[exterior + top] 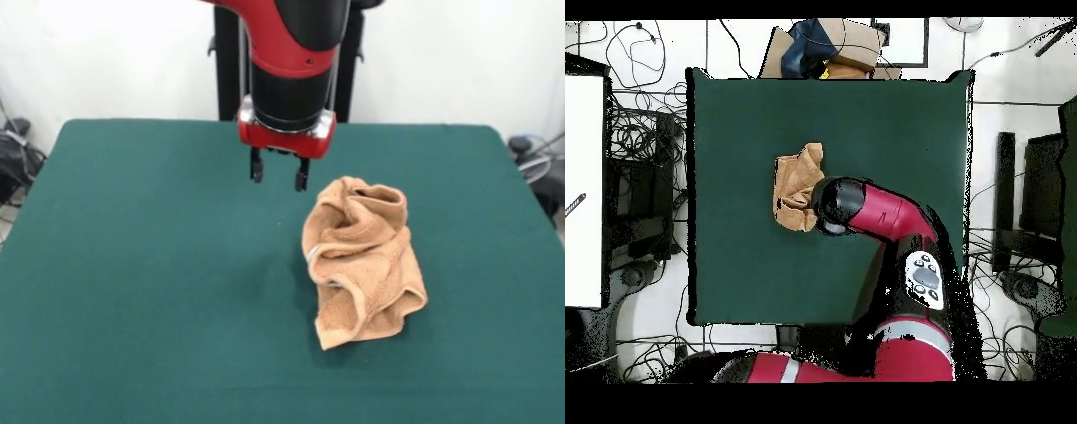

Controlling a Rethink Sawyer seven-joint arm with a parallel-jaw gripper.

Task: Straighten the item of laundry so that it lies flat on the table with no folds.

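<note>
The table [132,291] has a plain dark green top with no pattern. The towel [362,261] is tan-orange all over, with darker brown shading in its creases and a thin pale, whitish strip along one edge on its left side in the front view. The arm [291,44] is bright red with black sections, and a red band rings its wrist above the hand [278,174], whose fingers [256,168] are black. From overhead the arm carries a pale grey panel [925,277].
</note>
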